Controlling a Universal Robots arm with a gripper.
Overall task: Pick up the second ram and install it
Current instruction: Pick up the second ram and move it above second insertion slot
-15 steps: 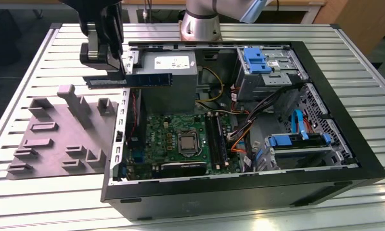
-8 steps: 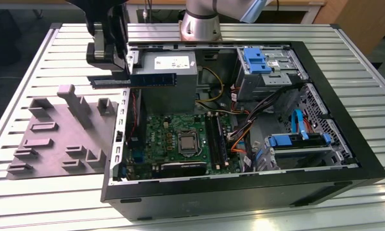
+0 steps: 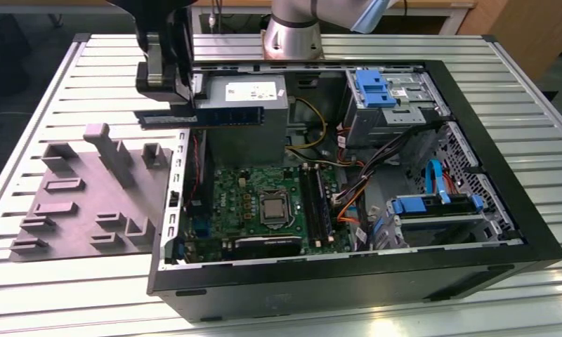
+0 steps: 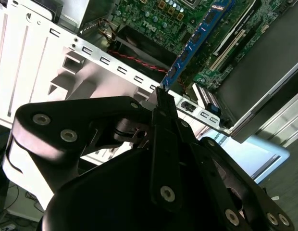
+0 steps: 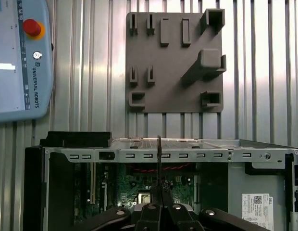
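The counter [image 3: 525, 98] is ribbed bare metal with a satin sheen. The tray [image 3: 70, 210] looks like matt grey moulded plastic. The computer case [image 3: 356, 288] has a matt black shell and bare metal panels. The second ram [image 4: 197, 41] is a glossy blue-green board; the tool [image 4: 162, 96] is smooth, faintly shiny black.

White printed label [image 3: 246, 90] on the power supply [image 3: 253, 144], upper middle of the exterior view. Vertical lettering [image 5: 36, 83] on the teach pendant [image 5: 14, 86], first wrist view.
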